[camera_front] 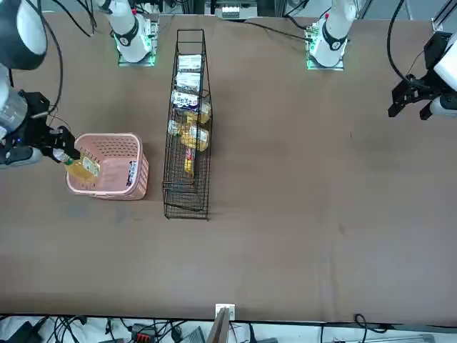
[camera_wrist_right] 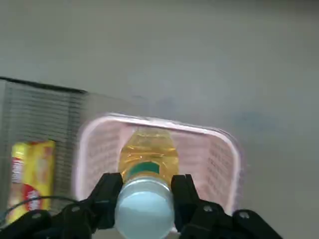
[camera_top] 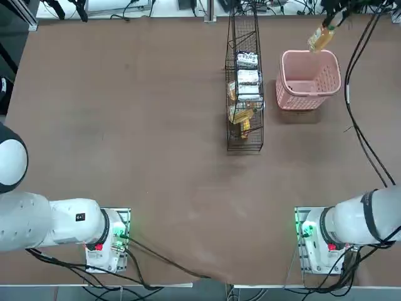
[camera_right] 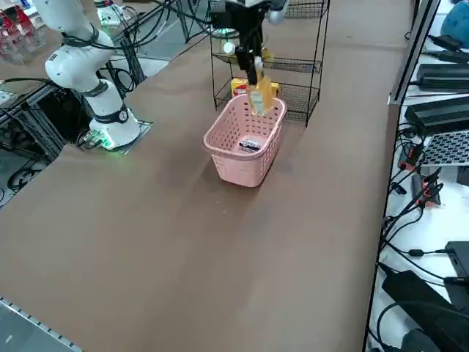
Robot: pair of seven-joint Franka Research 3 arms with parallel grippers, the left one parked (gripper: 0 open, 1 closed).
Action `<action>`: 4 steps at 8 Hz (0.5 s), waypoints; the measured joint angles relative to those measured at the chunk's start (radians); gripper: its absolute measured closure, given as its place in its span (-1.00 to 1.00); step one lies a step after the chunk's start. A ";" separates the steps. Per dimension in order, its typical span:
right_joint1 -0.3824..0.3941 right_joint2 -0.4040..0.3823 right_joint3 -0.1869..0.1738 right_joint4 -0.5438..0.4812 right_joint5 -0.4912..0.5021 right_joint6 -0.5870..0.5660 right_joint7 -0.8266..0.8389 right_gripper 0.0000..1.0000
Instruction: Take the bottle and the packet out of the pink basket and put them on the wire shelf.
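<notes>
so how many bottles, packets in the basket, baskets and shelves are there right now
bottles: at least 2, one held by the right gripper above the basket, the rest on the shelf
packet: 1, lying in the basket
pink basket: 1
wire shelf: 1
total: at least 5
The packs on the shelf overlap too much to count.

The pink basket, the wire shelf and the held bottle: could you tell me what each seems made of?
Pink lattice basket: looks like matte moulded plastic, with perforated walls. Long black wire shelf: thin metal grid, probably coated. Clear bottle with amber contents, clamped by the right gripper: see-through, likely plastic; white cap.
</notes>
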 joint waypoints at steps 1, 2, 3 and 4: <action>0.006 0.009 0.001 0.028 0.072 -0.008 0.000 -0.12; 0.013 0.018 0.002 0.050 0.139 -0.011 0.000 -0.12; 0.021 0.025 0.002 0.063 0.201 -0.011 0.000 -0.12; 0.026 0.030 0.004 0.069 0.265 -0.011 0.000 -0.12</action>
